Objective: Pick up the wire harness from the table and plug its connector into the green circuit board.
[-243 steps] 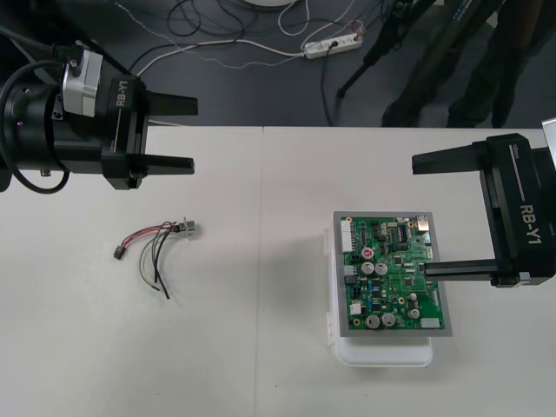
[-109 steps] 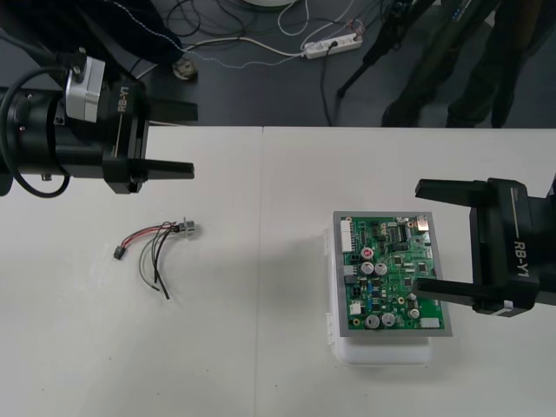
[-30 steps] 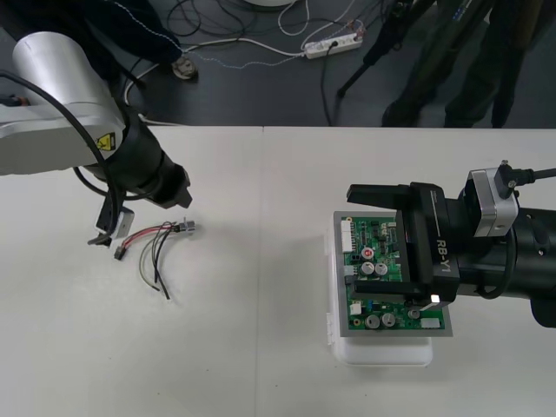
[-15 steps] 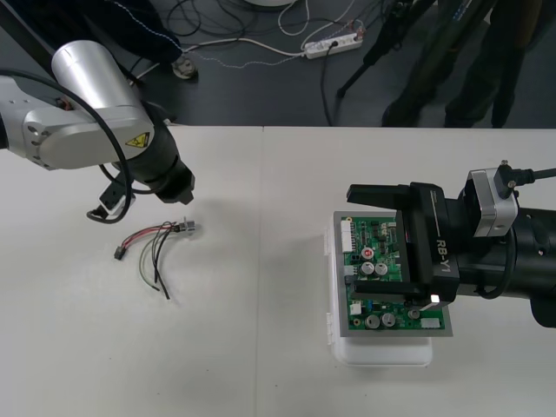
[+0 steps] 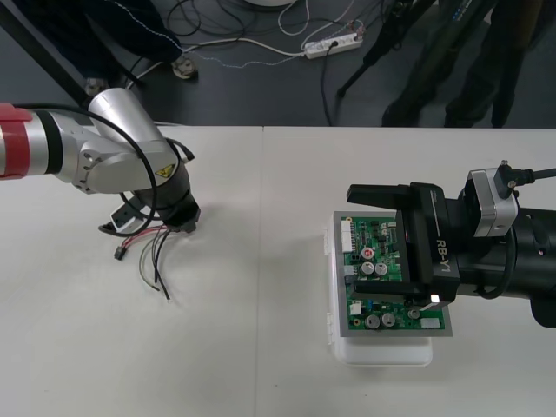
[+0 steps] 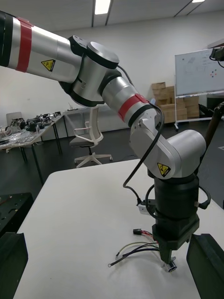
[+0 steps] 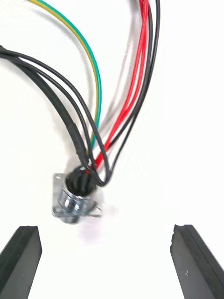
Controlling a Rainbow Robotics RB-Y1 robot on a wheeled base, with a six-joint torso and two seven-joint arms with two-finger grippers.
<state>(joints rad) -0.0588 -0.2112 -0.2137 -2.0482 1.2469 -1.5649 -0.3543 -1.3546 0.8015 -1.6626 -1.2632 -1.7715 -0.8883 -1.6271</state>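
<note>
A robotics lab: power strip (image 5: 333,45) and loose cables (image 5: 261,43) on dark floor (image 5: 261,100).

Backdrop's pretty plain here: a pale table (image 5: 261,365) with a thin seam (image 5: 262,261) running straight down its middle. Past the far edge there's a strip of dark grey floor (image 5: 261,100) and it's messy back there. There are loose cables (image 5: 198,24) looping around, a white power strip (image 5: 332,44) lying at an angle, and black tripod legs (image 5: 375,50). Lighting's even, with soft shadows only.
</note>
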